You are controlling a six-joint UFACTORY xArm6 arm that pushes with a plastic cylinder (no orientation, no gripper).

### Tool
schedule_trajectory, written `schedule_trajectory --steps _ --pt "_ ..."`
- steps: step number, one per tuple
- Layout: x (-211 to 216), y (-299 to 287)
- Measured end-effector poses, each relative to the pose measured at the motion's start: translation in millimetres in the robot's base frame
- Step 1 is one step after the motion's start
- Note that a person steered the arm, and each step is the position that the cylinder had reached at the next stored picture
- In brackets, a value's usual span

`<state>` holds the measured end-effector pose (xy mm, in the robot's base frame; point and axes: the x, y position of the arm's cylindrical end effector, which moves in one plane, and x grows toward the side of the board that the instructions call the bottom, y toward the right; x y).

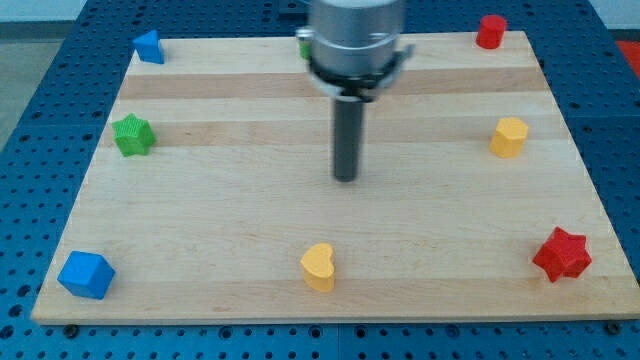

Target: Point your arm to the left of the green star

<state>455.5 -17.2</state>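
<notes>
A robotics lab bench: a pale wooden board (330, 250) lies on a blue perforated mounting table (30, 120), its grid of holes typical of test rigs. Small coloured plastic blocks dot the board's edges

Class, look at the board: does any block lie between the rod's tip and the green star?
Nothing visible does. My tip is moving near the board's middle, and the green star sits toward the view's left edge, with only bare wood between them.

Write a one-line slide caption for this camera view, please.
Dark rod's tip moves mid-board over the wooden table, far right of the green star block near the view's left edge.
</notes>
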Motion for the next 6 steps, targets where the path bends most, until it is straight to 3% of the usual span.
schedule_trajectory --steps 4,5,6 --pt "-7 -285" --pt "-13 -288" --pt "-47 -284"
